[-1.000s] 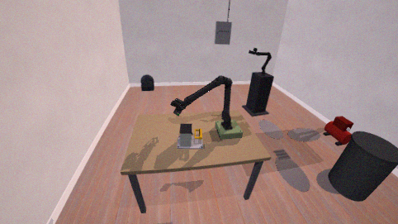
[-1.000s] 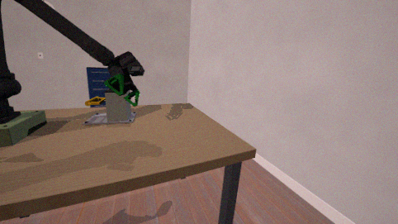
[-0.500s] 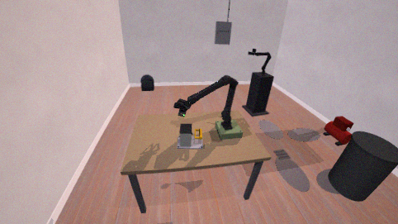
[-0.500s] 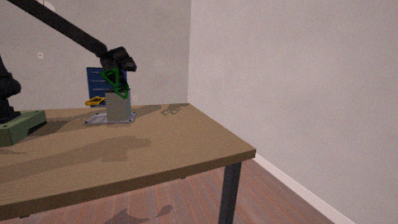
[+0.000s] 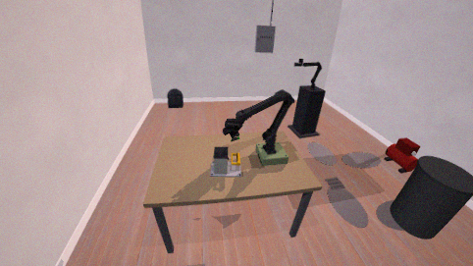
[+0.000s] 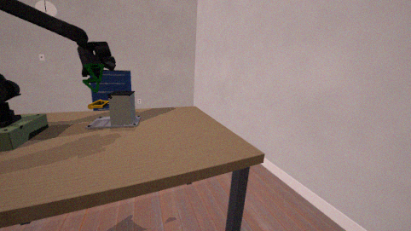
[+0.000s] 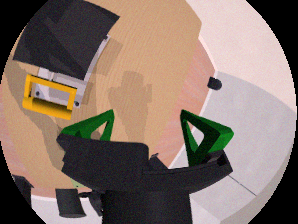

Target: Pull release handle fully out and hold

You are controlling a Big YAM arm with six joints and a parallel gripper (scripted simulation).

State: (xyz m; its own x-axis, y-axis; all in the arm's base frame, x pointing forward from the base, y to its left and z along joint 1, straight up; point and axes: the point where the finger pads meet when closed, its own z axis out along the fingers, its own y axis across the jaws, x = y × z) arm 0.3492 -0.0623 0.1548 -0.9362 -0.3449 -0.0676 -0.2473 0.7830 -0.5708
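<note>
A grey box with a black top (image 5: 221,162) stands on a light baseplate on the wooden table. The yellow release handle (image 5: 237,158) sticks out of its side toward the arm's base. It also shows in the exterior view (image 6: 98,104) and in the wrist view (image 7: 48,96), at the left beside the box's black top (image 7: 63,39). My gripper (image 5: 234,135) hangs in the air above the handle, clear of it. Its green fingers are wide open with nothing between them. In the exterior view the gripper (image 6: 92,80) is above and just left of the box (image 6: 123,109).
The arm's green base (image 5: 271,154) sits on the table to the right of the box. On the floor stand a black pedestal with a second arm (image 5: 308,109), a dark round bin (image 5: 432,195) and a red object (image 5: 402,153). A blue panel (image 6: 112,83) stands behind the box.
</note>
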